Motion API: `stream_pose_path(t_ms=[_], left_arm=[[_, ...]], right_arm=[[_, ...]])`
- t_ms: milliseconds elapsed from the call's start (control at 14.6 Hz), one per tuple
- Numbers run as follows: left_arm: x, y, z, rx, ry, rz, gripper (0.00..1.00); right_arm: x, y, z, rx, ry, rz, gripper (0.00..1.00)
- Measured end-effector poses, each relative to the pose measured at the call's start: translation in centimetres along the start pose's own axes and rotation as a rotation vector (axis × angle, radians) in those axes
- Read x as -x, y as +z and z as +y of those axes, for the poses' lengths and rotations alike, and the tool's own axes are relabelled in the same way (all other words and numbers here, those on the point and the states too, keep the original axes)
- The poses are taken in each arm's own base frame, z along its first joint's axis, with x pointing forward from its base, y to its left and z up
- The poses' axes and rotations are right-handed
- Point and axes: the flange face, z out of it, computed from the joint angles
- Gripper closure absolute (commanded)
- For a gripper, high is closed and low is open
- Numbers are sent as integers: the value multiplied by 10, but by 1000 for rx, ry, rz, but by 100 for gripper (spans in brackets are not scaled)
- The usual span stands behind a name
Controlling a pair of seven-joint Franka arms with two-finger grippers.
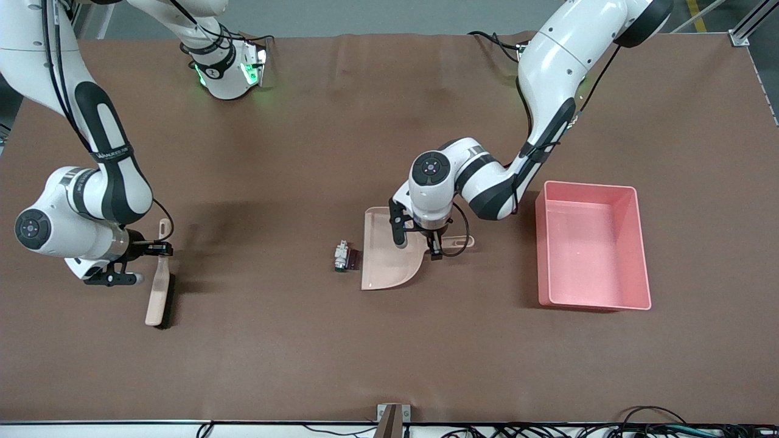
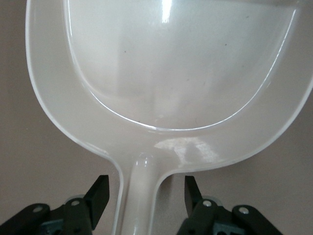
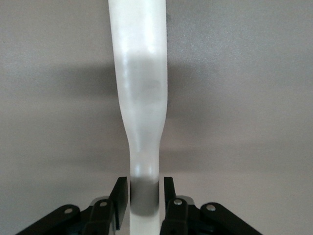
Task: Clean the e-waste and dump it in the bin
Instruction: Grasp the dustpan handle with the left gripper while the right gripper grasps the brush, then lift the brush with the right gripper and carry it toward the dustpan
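We see the left gripper [image 1: 433, 244] low over the dustpan [image 1: 389, 255] handle, near the table [image 1: 304, 340] centre. In the left wrist view its fingers [image 2: 98, 196] straddle the handle w/ gaps on both sides, so spread, not gripping. The dustpan lies flat, open mouth facing the right arm's end of the table.

The e-waste [image 1: 342, 256], a white-grey bit w/ green tip plus a dark block, sits on the cloth just beside the dustpan's mouth, apart from it. The bin [image 1: 591, 246], a pink tub, stands upright toward the left arm's end of the table, well apart from the dustpan.

The right gripper [image 1: 159, 248] is at the brush [image 1: 159, 286] handle, near the table edge at the right arm's end. In the right wrist view its fingers [image 3: 120, 198] sit right at both sides of the handle; we can't tell if they're pressing it yet. The brush lies on the cloth, bristle end pointing to the front-camera edge.
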Motion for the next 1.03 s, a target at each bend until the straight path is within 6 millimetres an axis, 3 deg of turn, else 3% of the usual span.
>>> stream_pose_path(t_ms=[410,683,1025], left_arm=[[0,5,2,7,2,-6,31],[0,8,1,9,0,-6,35],[-1,5,-2,4,-3,-1,43]], right_arm=[[0,9,0,-2,1,-14,67],[0,12,0,-2,1,-17,99],[-1,12,0,-3,1,-17,100]])
